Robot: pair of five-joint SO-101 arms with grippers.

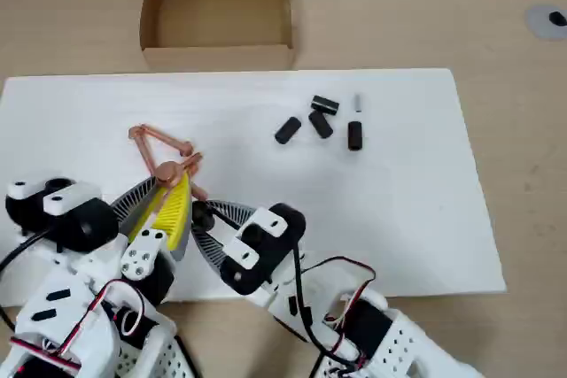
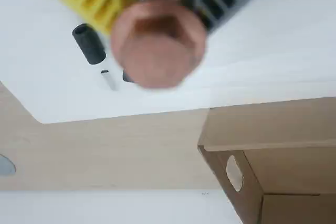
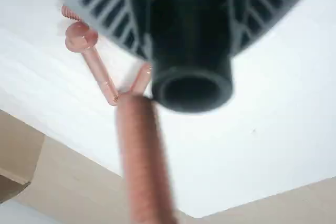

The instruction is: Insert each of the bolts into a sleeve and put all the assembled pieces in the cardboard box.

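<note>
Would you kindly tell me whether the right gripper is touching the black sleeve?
Touching. The right wrist view shows the black sleeve held by the right gripper, both fingers pressed against its sides.

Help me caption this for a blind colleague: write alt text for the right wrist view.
The right gripper grips a black sleeve, its open end toward the camera, above a white sheet. The blurred shank of a copper bolt passes close by it; more copper bolts lie on the sheet behind.

open mat [image 1: 399, 201] between copper bolts [image 1: 162, 140] and black sleeves [image 1: 321, 124]; cardboard box [image 1: 217, 57] beyond
</note>
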